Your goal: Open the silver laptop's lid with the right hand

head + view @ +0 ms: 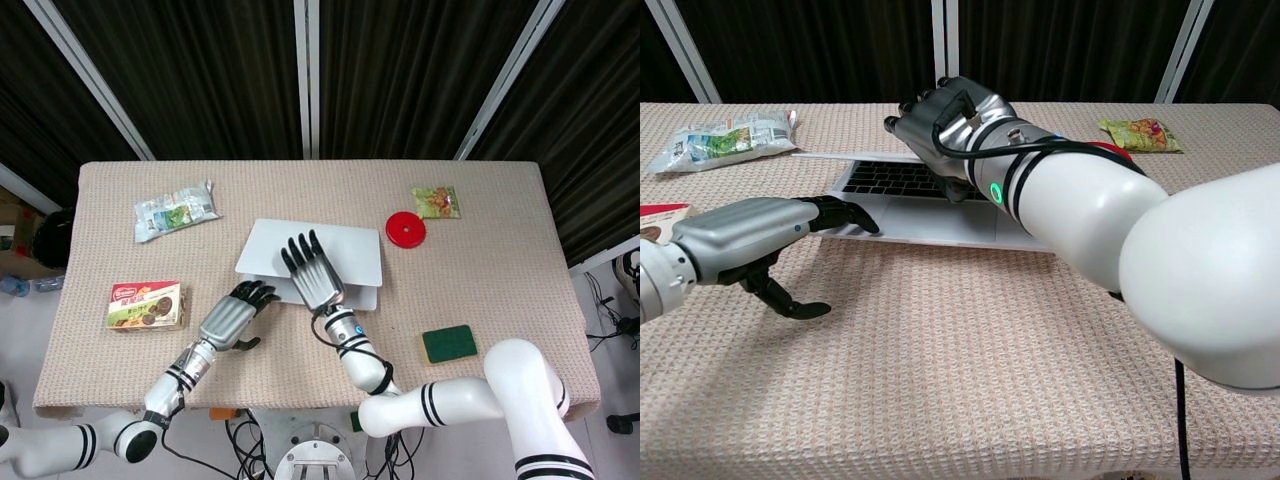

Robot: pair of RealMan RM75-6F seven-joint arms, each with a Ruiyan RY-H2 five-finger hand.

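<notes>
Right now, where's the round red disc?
In the head view the round red disc lies on the table's right half, just right of the silver laptop and down-left of the green-and-yellow snack packet, apart from both.
</notes>
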